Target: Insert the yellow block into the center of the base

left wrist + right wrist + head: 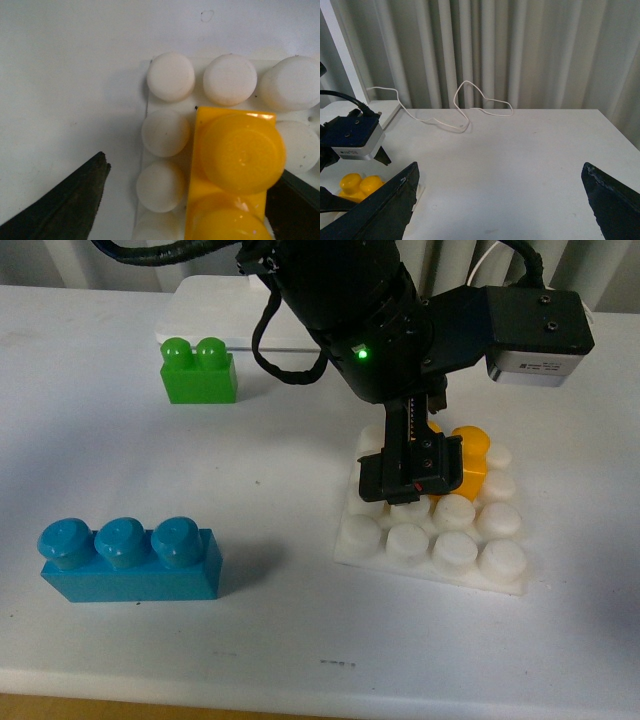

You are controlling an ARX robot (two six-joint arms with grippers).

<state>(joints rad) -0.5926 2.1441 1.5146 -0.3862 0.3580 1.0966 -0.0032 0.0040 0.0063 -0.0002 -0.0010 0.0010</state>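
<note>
Blue block (130, 560): three studs, at the near left of the white table (280, 640), well apart from everything else.
Green block (199, 370): two studs, far left, just in front of a smooth white lamp foot (215, 305).
Left gripper (410, 472): black, hanging low over the base; in the left wrist view its fingers (65, 205) stand wide apart, one out over bare table, the other just beside the yellow block, and they clamp nothing.
Base (432, 540): white studded plate, right of centre.
Yellow block (468, 462): sitting on the base among the inner studs, toward its far side, partly hidden by the gripper; whether it is fully pressed down I cannot tell.
Right gripper (500, 200): raised clear of the table, its fingers spread wide and empty.
White cable (465, 107): lies looped at the table's far edge by the curtain.
</note>
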